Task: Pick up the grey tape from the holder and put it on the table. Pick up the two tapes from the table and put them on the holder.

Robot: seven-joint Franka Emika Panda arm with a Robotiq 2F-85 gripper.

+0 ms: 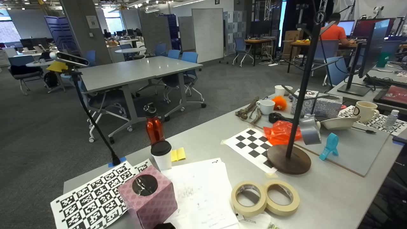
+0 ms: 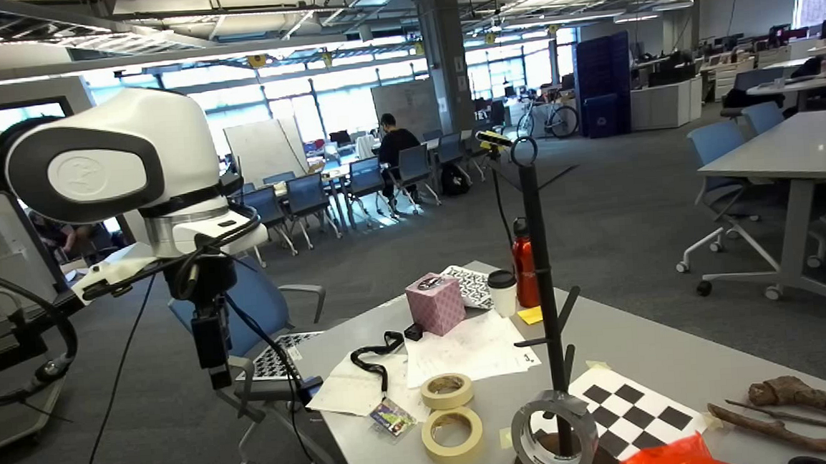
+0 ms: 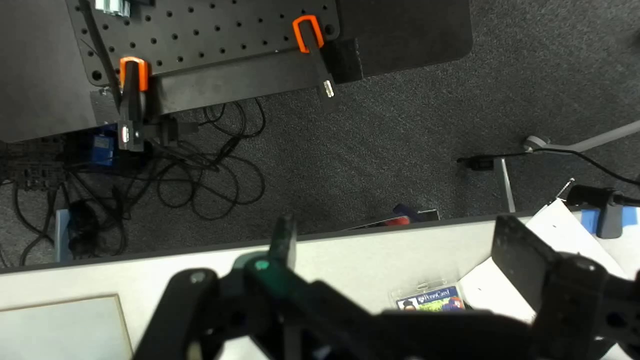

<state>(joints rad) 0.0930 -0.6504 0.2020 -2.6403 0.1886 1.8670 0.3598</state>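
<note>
Gripper (image 3: pixel 397 245) spread wide, grey tape (image 1: pixel 309 132) on the holder (image 1: pixel 302 92)

The gripper is nearest in the wrist view, its two black fingers (image 3: pixel 520 260) standing well apart over the edge of the worktop (image 3: pixel 370 265), with an ID card (image 3: pixel 432 300) showing between them below. In an exterior view the white arm (image 2: pixel 171 146) reaches in from the left, and the gripper hangs point-down in front of a blue chair (image 2: pixel 245 300), well apart from every tape.

The grey tape hangs low on the holder — beside the black pole, above the round brown base (image 1: pixel 291 167). In an exterior view the left cream tape (image 1: pixel 249 210) and the right cream tape (image 1: pixel 284 210) lie flat on the worktop near that base, just beside each other; whether their rims touch is hard to tell.

Left of these two lie white papers (image 1: pixel 197 194), then a pink tissue box (image 1: pixel 159 200), with a lidded cup (image 1: pixel 162 160) and a red bottle (image 1: pixel 155 128) on its far side. A checkerboard sheet (image 1: pixel 248 143) lies by the holder's base, with a crumpled red plastic bag (image 1: pixel 279 133) just beyond — and a light-blue clip (image 1: pixel 331 146) stands to the right, at the near edge of a grey board (image 1: pixel 359 156).
</note>
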